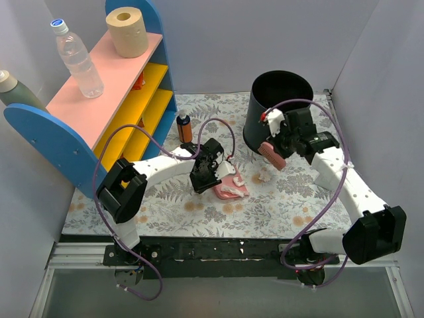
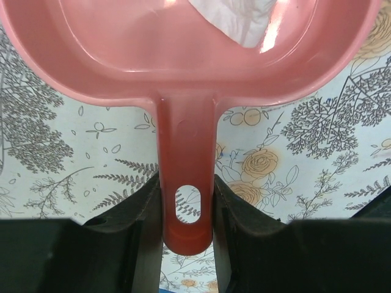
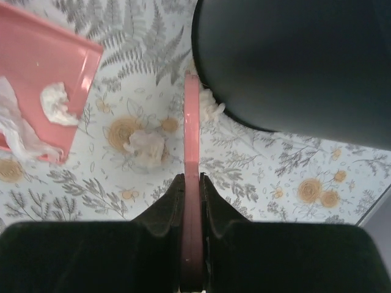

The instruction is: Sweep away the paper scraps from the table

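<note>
My left gripper [image 1: 209,179] [image 2: 187,192] is shut on the handle [image 2: 186,152] of a pink dustpan [image 1: 233,190] lying on the floral table cloth [image 1: 291,205]. White paper scraps [image 1: 230,189] lie in the pan, and they also show in the right wrist view [image 3: 58,104]. My right gripper [image 1: 283,142] [image 3: 192,183] is shut on a pink brush [image 1: 272,156] [image 3: 192,128], held just in front of the black bin [image 1: 278,109]. A loose scrap [image 1: 264,176] [image 3: 146,145] lies on the cloth between pan and brush. Another scrap [image 3: 211,108] lies against the bin's base.
A blue-pink-yellow shelf [image 1: 99,99] stands at the back left with a water bottle [image 1: 77,59] and a beige paper roll [image 1: 127,31] on top. A small orange bottle [image 1: 185,127] stands by the shelf. Grey walls close the sides and back.
</note>
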Robot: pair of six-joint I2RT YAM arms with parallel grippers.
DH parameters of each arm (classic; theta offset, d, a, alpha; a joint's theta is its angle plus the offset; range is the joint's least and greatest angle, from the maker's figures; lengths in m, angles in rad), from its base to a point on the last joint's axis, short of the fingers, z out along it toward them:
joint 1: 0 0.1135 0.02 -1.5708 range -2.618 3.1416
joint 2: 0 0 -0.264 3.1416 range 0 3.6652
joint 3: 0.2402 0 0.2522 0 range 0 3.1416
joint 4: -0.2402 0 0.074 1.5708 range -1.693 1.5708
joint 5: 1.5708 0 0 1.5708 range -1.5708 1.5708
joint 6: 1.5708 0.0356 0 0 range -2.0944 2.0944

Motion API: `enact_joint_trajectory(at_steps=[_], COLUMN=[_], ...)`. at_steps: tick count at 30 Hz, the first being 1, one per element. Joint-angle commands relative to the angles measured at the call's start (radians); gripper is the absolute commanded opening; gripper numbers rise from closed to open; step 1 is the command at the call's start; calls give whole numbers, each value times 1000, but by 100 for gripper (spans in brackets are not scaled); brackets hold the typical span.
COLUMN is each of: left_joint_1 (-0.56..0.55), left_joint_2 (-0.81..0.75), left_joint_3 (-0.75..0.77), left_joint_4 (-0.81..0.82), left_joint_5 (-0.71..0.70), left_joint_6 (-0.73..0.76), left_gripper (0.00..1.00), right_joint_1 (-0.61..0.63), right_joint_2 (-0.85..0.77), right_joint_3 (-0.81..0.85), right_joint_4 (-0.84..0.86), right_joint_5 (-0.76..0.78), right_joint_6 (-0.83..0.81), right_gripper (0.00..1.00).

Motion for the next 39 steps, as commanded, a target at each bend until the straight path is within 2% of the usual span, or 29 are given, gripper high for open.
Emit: enact_joint_trajectory(at_steps=[1,3,5,6,7,10,12,15,19,22,27,33,35,36,38,39], left_joint_1=[-2,-6,-11,-12,-15,-17,-17,-17,-9,-6,-6,-6,-6,-6,-6,-6], left_joint_2=[17,60,90,116,129,161,164,166,153,129,112,115,121,124,133,135], left_joint_3=[82,108,145,155,169,211,223,231,226,206,199,191,194,198,206,208], left_joint_4=[-6,1,14,17,25,33,36,30,5,-7,-28,-12,-3,-2,-7,-9], left_joint_5=[19,24,30,30,31,36,36,33,30,25,19,10,5,7,8,5], left_joint_6=[-3,-10,-10,-6,-3,3,7,11,7,7,8,8,7,5,-1,-3], left_gripper=[0,0,0,0,0,0,0,0,0,0,0,0,0,0,0,0], right_joint_1=[67,112,121,118,109,49,26,18,3,5,17,44,51,52,28,14], right_joint_2=[-9,-22,-20,-11,-6,6,9,0,-34,-45,-45,-28,-17,-13,-3,-2], right_joint_3=[-116,-159,-171,-158,-141,-43,-3,42,27,-1,-99,-196,-187,-140,-61,-34], right_joint_4=[91,84,89,92,92,103,82,48,55,64,175,221,180,113,36,20], right_joint_5=[121,71,-49,-89,-227,-473,-508,-413,-161,-33,169,225,126,-70,-342,-576], right_joint_6=[-57,-12,47,84,154,300,309,234,135,12,-135,-201,-186,-172,-84,-35], right_gripper=[1,1,1,1,1,1,1,1,1,1,1,1,1,1,1,1])
